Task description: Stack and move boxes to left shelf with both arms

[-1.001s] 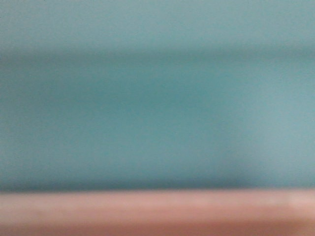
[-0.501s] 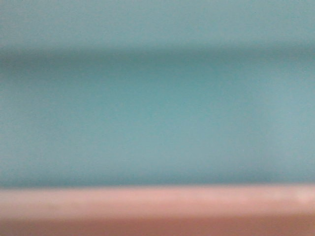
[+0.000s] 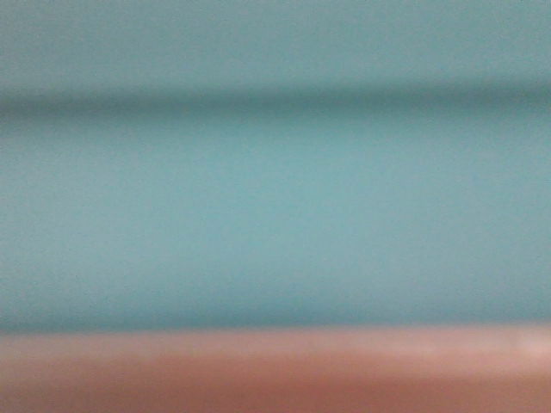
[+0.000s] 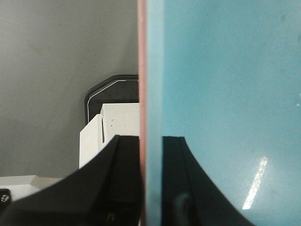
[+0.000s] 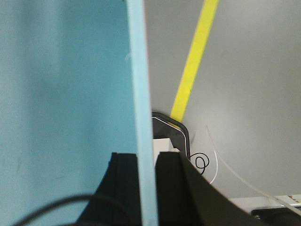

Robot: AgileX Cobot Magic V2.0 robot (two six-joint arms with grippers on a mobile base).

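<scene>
The aqua blue box (image 3: 275,215) fills the front view, blurred and very close, with the salmon pink box (image 3: 275,374) as a band along the bottom. In the left wrist view the aqua box (image 4: 225,94) sits nested inside the pink box (image 4: 142,70). My left gripper (image 4: 151,141) is shut across both walls, one finger outside and one inside. In the right wrist view my right gripper (image 5: 146,157) is shut on the other end wall of the aqua box (image 5: 66,84). The boxes hang above the floor. The left shelf is out of view.
Grey floor lies below both wrists. A yellow tape line (image 5: 193,70) runs across it on the right. The robot's black-and-white base corner (image 4: 113,99) shows under the left gripper, and a thin looped cable (image 5: 201,162) lies by the right one.
The boxes have barely shifted in the front view; the pink band and the dark line across the aqua wall moved only a few pixels.
</scene>
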